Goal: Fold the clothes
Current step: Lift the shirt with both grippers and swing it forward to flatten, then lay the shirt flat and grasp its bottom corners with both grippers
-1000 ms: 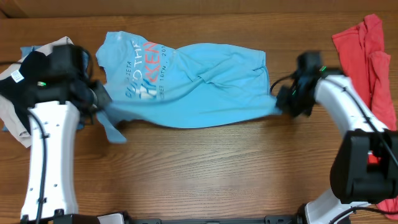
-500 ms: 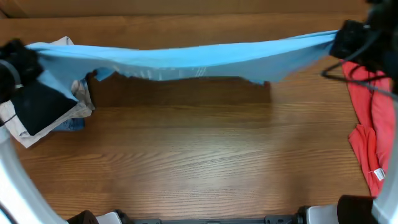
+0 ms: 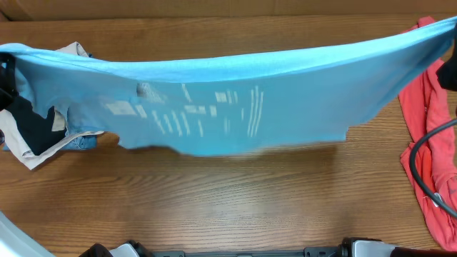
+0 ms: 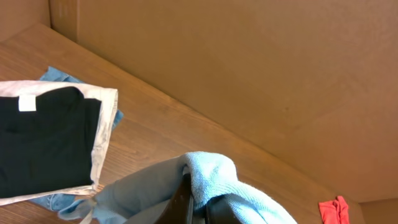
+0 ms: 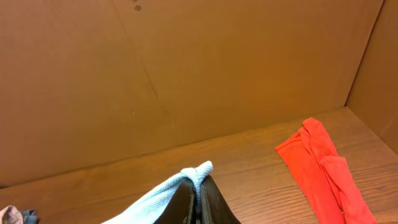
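T-shirt [image 3: 235, 107] stretched above the table [image 3: 228, 203]
Its upper-frame ends are clenched by the left fingers [image 4: 182, 198] and right fingers [image 5: 185, 202] (likely to flatten it for folding).

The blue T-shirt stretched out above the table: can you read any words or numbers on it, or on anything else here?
On the light blue T-shirt: white print in several short lines, too blurred to read.
On the black folded garment: a white tag, too small to show any letters.
No other writing shows in these views.
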Controlling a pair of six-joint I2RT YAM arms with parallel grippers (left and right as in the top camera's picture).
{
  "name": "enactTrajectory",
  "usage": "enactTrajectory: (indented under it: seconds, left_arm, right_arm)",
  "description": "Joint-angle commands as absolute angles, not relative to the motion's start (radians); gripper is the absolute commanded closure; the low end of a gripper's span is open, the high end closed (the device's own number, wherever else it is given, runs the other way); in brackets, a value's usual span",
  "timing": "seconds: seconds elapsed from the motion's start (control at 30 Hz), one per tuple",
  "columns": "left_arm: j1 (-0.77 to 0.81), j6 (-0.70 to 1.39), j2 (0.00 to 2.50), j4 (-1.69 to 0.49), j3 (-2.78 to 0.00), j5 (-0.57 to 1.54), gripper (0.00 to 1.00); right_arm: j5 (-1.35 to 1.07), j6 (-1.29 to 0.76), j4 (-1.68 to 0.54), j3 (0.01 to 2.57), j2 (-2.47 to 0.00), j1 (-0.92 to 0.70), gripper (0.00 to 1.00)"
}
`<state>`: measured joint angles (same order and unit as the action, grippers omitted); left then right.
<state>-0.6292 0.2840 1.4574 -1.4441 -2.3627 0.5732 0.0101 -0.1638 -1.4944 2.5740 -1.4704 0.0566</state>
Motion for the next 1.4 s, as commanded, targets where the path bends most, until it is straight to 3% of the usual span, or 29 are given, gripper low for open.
enactTrajectory:
  seconds: [0.0,0.27,0.43,0.6,0.7,0.83,0.97,1.1,1.37]
  left_arm:
    - [-0.619,0.269,1.500,-1.428,-2.378,0.603,0.96]
    - [-0.422,0.262,1.700,-1.279,-2.378,0.590,0.96]
    - [-0.287,0.239,1.881,-0.987,-2.378,0.570,0.96]
    - [-0.293,0.370,1.898,-0.653,-2.390,0.608,0.96]
    - [-0.328,0.412,1.876,-0.573,-2.455,0.632,0.96]
    - [-0.354,0.347,1.855,-0.750,-2.533,0.688,0.96]
    - [-0.312,0.131,1.859,-1.210,-2.525,0.653,0.96]
    - [-0.219,-0.036,1.907,-1.526,-2.426,0.529,0.96]
    - [-0.097,-0.105,2.025,-1.599,-2.043,0.338,0.96]
  right_arm:
    - [0.044,-0.160,-1.494,2.565,-1.593,0.057,0.96]
    - [0.044,-0.160,-1.481,2.552,-1.875,0.058,0.96]
    - [0.045,-0.163,-1.256,2.552,-1.987,0.068,0.96]
    - [0.093,-0.239,-1.134,2.612,-1.953,0.086,0.96]
    - [0.102,-0.236,-1.134,2.663,-1.925,0.099,0.96]
    - [0.104,-0.228,-1.233,2.673,-1.906,0.104,0.96]
    - [0.105,-0.229,-1.444,2.669,-1.928,0.103,0.96]
    - [0.105,-0.229,-1.636,2.637,-1.970,0.104,0.96]
    - [0.086,-0.209,-1.692,2.362,-1.994,0.104,0.96]
